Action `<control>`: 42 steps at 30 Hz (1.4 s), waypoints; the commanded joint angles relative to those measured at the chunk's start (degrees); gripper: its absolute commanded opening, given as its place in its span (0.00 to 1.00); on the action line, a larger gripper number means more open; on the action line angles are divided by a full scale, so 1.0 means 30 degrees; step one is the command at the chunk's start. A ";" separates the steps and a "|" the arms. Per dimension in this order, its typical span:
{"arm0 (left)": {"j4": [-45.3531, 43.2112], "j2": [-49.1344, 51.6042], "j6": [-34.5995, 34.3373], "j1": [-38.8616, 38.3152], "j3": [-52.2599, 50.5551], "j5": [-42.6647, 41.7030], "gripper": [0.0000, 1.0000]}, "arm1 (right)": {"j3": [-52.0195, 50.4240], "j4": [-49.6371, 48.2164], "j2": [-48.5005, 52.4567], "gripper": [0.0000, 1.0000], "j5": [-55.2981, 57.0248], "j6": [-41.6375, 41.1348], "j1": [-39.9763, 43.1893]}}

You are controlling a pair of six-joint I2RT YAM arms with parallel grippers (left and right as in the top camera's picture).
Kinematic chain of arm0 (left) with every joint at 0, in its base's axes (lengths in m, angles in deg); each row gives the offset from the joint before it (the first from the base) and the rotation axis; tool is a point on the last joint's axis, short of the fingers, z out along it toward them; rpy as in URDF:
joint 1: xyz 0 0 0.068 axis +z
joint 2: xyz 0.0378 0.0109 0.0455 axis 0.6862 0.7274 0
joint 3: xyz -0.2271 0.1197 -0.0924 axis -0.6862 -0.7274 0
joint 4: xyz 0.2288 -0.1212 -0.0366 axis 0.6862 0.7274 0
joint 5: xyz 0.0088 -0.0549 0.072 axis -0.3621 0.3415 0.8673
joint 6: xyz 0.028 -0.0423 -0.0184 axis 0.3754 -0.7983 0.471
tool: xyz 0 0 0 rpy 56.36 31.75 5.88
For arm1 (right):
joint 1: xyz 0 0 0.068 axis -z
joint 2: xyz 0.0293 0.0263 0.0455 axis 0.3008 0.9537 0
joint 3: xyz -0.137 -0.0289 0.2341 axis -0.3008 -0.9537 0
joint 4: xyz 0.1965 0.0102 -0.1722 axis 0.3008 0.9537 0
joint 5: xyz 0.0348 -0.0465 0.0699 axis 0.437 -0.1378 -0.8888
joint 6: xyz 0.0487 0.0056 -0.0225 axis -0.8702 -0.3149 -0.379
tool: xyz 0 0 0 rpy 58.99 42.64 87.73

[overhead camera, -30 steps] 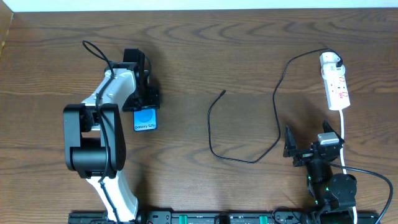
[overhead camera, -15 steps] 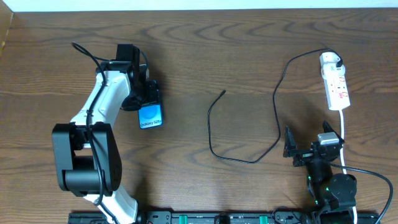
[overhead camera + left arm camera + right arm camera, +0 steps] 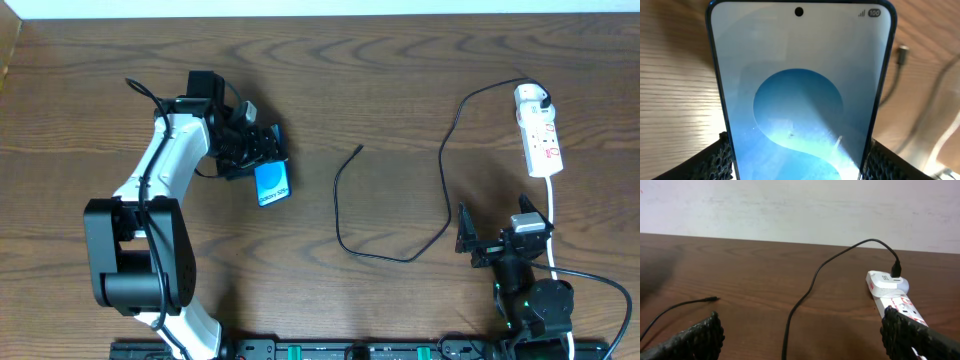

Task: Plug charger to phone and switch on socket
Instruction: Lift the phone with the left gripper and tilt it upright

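Observation:
My left gripper (image 3: pixel 262 160) is shut on the phone (image 3: pixel 271 183), a slim black-framed handset with a bright blue screen, holding it by its sides left of the table's middle. The phone fills the left wrist view (image 3: pixel 799 90) between the two fingers (image 3: pixel 799 165). The charger (image 3: pixel 345 215) is a thin black cable looping across the middle; its small free plug (image 3: pixel 358 149) lies right of the phone and shows in the left wrist view (image 3: pixel 902 49). Its white adapter (image 3: pixel 532 97) sits in the socket (image 3: pixel 541 138), a white power strip at the far right. My right gripper (image 3: pixel 492 240) is open and empty near the front right.
The strip's thicker white cord (image 3: pixel 552 215) runs down past my right arm's base (image 3: pixel 535 300). In the right wrist view the cable (image 3: pixel 805 295) crosses between the fingers and the socket (image 3: pixel 895 297) lies at the right. A white wall lies beyond the table's far edge.
My left gripper has carried the phone to the right, toward the cable's free plug, and turned it slightly. The right arm, cable and socket have not moved.

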 commanded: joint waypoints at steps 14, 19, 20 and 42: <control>0.0066 -0.0328 -0.4058 0.0102 0.0146 -0.6251 0.67 | -0.0044 0.0073 -0.0117 0.99 0.0160 0.0138 -0.0109; -0.0270 -0.0328 -0.4488 0.0175 0.0146 -0.8072 0.66 | -0.0044 0.0073 -0.0117 0.99 0.0160 0.0138 -0.0109; -0.0342 -0.0328 -0.4765 0.0197 0.0146 -0.8400 0.66 | -0.0044 0.0073 -0.0117 0.99 0.0160 0.0138 -0.0109; -0.0918 -0.0328 -0.8466 0.0262 0.0146 -1.1242 0.62 | -0.0051 0.0073 -0.0117 0.99 0.0160 0.0138 -0.0109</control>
